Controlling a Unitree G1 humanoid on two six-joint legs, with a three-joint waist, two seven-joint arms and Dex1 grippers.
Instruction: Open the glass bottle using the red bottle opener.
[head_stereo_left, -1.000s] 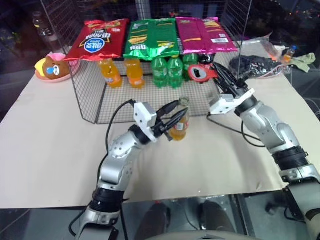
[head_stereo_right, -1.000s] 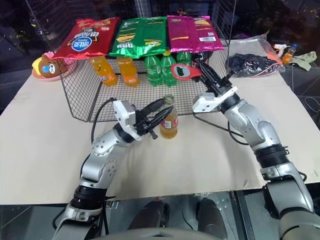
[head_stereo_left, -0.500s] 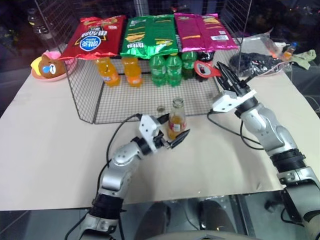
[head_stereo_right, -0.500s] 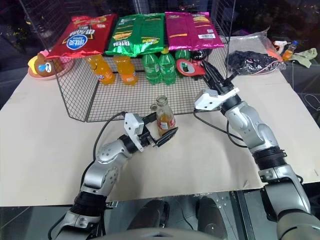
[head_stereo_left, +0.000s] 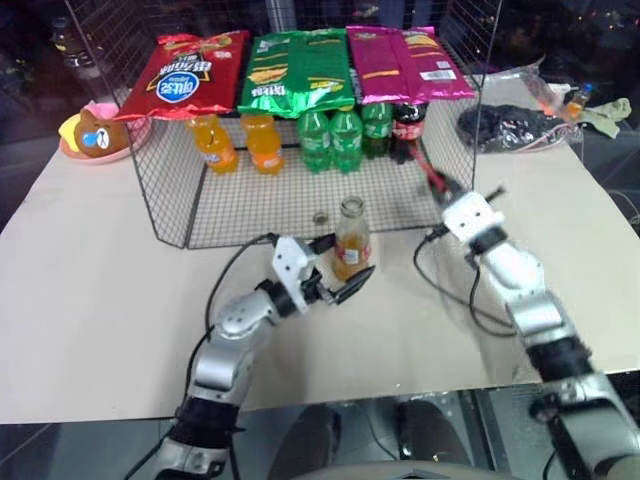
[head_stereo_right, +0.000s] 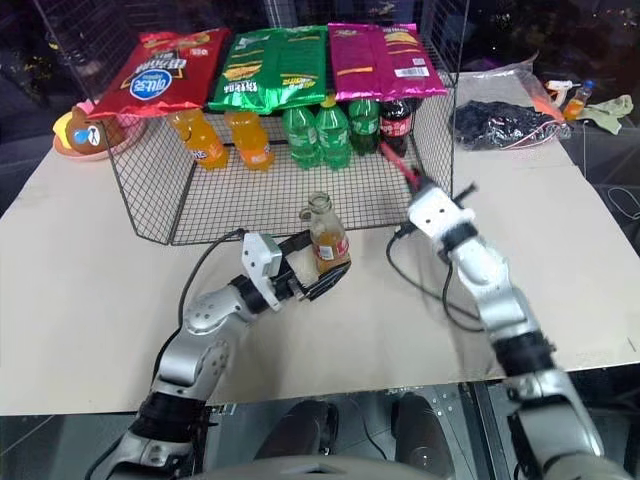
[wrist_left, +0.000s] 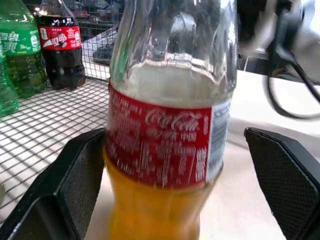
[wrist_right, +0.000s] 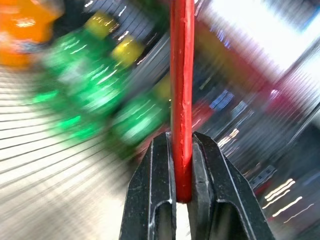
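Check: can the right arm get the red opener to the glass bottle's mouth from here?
Probably yes. The right gripper holds the red bottle opener, with the rack's mesh floor between it and the glass bottle; the open left gripper sits low.

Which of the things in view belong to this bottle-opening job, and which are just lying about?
In the job:
- glass bottle
- red bottle opener, in the right gripper
- left gripper, open around the bottle

Lying about:
- loose cap
- wire rack
- crisp bags
- plastic orange bottles
- green bottles
- cola bottle
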